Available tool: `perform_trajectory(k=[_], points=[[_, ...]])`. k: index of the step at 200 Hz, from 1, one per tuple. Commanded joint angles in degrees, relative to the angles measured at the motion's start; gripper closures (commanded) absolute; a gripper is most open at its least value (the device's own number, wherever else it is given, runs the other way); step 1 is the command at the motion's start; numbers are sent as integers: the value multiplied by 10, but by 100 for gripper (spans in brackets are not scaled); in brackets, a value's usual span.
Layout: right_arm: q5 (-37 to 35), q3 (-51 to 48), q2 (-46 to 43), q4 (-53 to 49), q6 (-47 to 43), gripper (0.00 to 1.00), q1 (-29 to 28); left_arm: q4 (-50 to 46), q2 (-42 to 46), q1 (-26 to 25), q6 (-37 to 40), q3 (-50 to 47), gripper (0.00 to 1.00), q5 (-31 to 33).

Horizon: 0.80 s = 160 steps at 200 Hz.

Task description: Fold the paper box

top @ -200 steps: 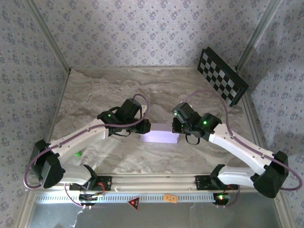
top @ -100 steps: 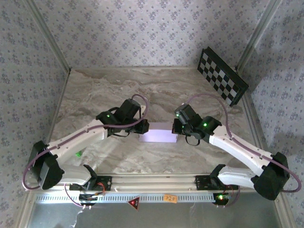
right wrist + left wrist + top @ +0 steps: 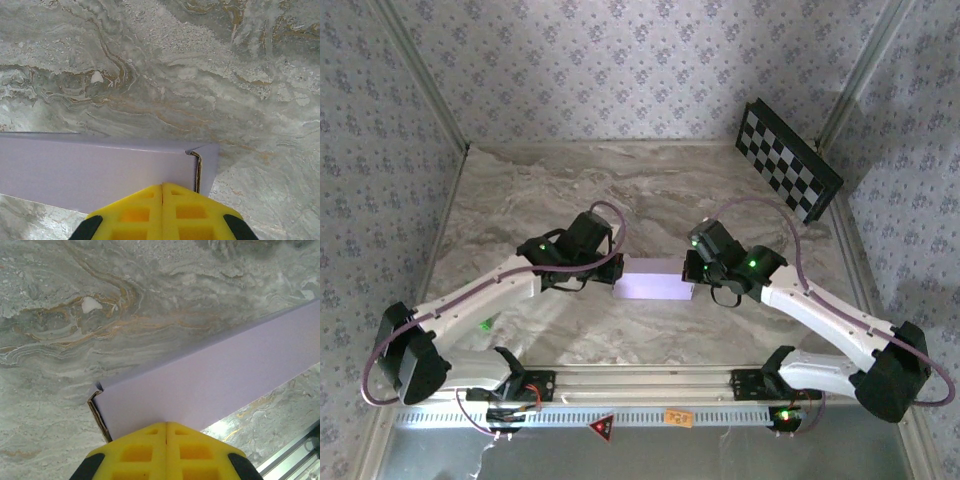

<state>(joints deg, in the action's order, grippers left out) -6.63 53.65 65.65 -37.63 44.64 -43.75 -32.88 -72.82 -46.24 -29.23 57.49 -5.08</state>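
Marble table [image 3: 650,190] | paper box [image 3: 653,280] between left end effector [image 3: 166,425], right end effector [image 3: 162,186] | both pressed together

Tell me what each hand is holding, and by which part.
Neither visibly grips anything: the left hand and the right hand, both shut, sit at opposite ends of the paper box.

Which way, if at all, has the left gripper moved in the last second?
Yes. The left gripper has shifted slightly left, away from the checkerboard panel.
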Motion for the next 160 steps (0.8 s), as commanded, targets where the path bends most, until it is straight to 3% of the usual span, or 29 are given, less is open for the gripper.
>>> perform_trajectory(k=[1, 85, 160], points=[[-7, -22, 9, -63, 7, 94, 4, -24, -14, 3, -10, -41, 96, 8], [-15, 1, 9, -71, -5, 93, 3, -34, 28, 11, 25, 48, 95, 37], [-14, -3, 9, -78, 0, 93, 4, -23, -6, 13, -3, -44, 99, 16]])
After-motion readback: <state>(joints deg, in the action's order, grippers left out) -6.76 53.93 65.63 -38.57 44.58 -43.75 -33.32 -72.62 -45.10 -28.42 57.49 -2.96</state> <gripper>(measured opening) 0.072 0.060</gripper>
